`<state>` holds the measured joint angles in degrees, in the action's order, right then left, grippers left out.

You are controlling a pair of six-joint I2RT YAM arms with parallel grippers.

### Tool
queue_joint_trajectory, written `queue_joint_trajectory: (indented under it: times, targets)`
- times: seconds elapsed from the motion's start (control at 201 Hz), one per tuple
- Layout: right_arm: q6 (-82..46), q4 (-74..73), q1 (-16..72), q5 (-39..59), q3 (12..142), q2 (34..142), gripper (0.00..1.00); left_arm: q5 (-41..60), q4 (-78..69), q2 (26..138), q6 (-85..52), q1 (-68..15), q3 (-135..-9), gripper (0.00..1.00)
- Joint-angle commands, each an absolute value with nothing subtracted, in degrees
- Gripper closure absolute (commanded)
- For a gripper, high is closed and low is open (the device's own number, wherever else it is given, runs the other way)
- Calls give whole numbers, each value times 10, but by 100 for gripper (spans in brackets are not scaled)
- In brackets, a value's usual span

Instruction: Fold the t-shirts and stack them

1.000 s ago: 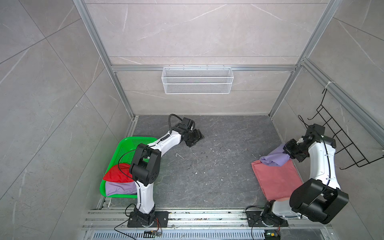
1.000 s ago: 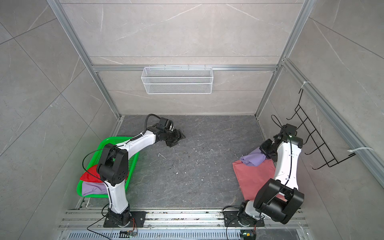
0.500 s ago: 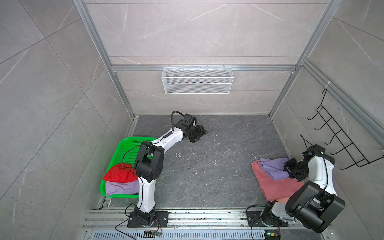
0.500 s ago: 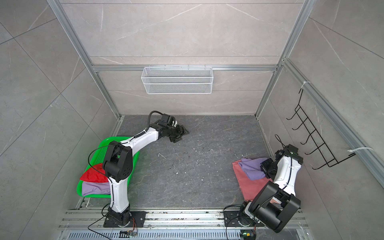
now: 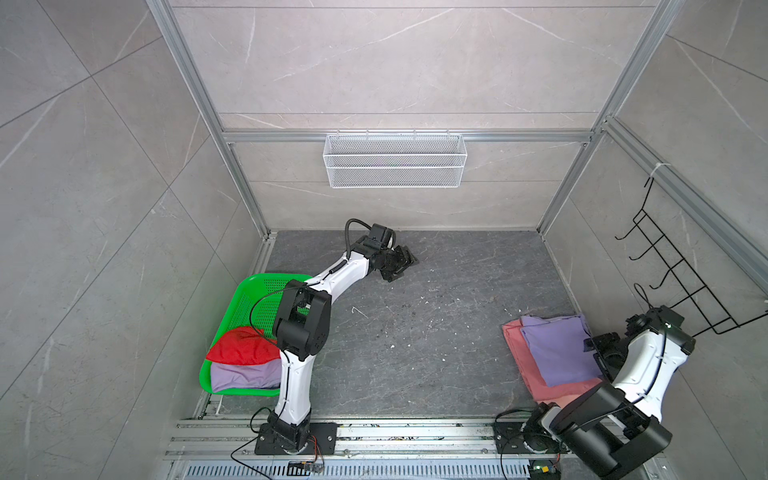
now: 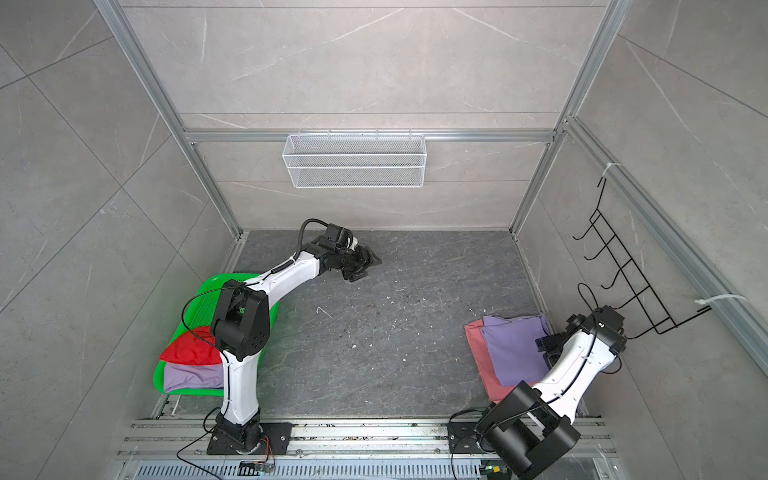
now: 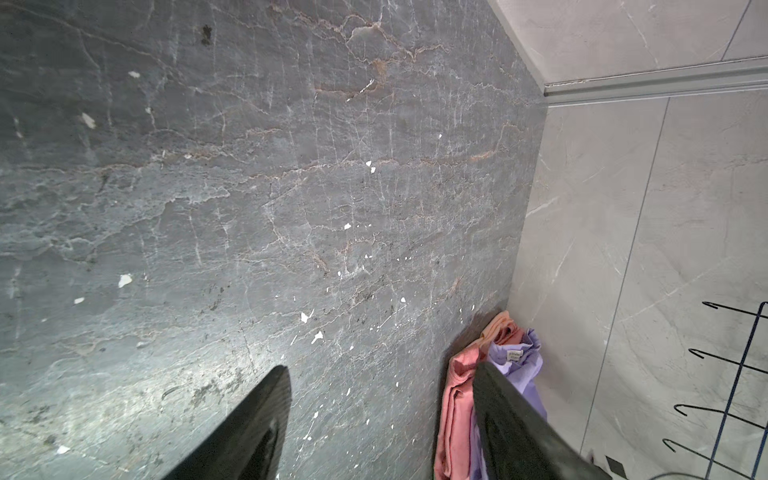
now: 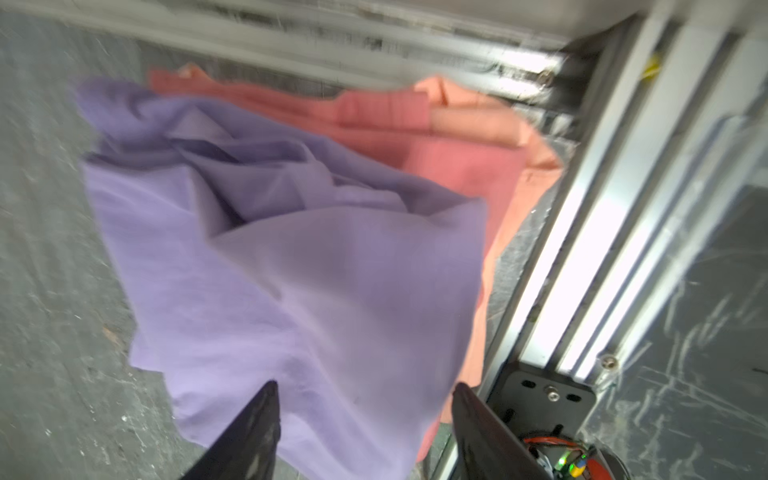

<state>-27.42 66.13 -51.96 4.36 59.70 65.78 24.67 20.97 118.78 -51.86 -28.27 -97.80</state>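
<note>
A folded lavender t-shirt [image 5: 557, 353] is seen lying on top of a salmon-pink t-shirt [image 5: 557, 392] at the right side of the dark stone floor [image 5: 415, 332]. The pink cloth is visible along its left and near edges. The right gripper [image 8: 363, 385] is held just at the right edge of this lavender shirt. In the right wrist view its fingers [image 8: 249, 428] are spread apart and no cloth is pinched between them. The left gripper [image 7: 380, 368] is held over bare floor toward the back, well apart from all shirts. Its fingers [image 7: 257, 415] are also spread, with nothing between them. At the left, a red t-shirt [image 5: 243, 347] and a second lavender t-shirt [image 5: 241, 374] are found in the green basket [image 5: 266, 303], with the red one partly over the lavender one.
</note>
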Motion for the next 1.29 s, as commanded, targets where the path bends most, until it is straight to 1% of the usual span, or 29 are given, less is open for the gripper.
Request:
queue_joint_trajectory:
  times: [0.0, 0.035, 0.149, 0.204, 0.259, 0.423, 0.493, 0.707, 0.837, 0.852, 0.877, 0.936, 1.096, 1.121, 1.145, 1.16, 1.265, 1.29]
  targets:
    - [-305, 692, -522, 27, 633, 634, 33, 268, 214, 1198, -518, -279, -1012, 28]
    - [-305, 690, -522, 41, 640, 629, 34, 269, 216, 1199, -517, -278, -1016, 28]
    - [-290, 670, -522, 135, 653, 621, 35, 271, 223, 1204, -512, -277, -1032, 28]
    - [-293, 653, -521, 157, 645, 619, 35, 274, 225, 1207, -509, -276, -1040, 28]
    - [-300, 625, -521, 180, 622, 617, 35, 276, 227, 1206, -504, -275, -1045, 28]
    - [-305, 540, -516, 296, 526, 630, 34, 260, 215, 1180, -487, -268, -1032, 26]
    - [-305, 520, -514, 293, 490, 633, 34, 255, 199, 1161, -490, -261, -1007, 25]
    - [-315, 492, -515, 196, 431, 651, 34, 211, 177, 1076, -496, -238, -909, 24]
    - [-319, 471, -514, 195, 415, 674, 32, 173, 188, 1009, -478, -230, -850, 24]
    - [-320, 469, -514, 193, 414, 674, 31, 167, 190, 1001, -475, -230, -843, 23]
    - [-323, 465, -515, 192, 413, 671, 26, 158, 194, 984, -471, -228, -833, 24]
    - [-331, 451, -514, 195, 411, 656, 19, 135, 202, 945, -457, -226, -806, 23]
    - [-327, 456, -515, 215, 459, 630, 16, 61, 237, 831, -425, -221, -742, 20]
    - [-325, 461, -514, 221, 470, 629, 13, 50, 246, 814, -419, -219, -736, 19]
    - [-325, 465, -513, 226, 480, 630, 3, 35, 257, 797, -412, -217, -730, 17]
    - [-326, 468, -513, 228, 486, 630, 1, 28, 266, 787, -408, -217, -728, 16]
    - [-346, 465, -496, 241, 507, 621, 0, -15, 316, 726, -370, -214, -720, 7]
    - [-352, 459, -489, 245, 510, 617, 0, -29, 332, 712, -361, -214, -721, 3]
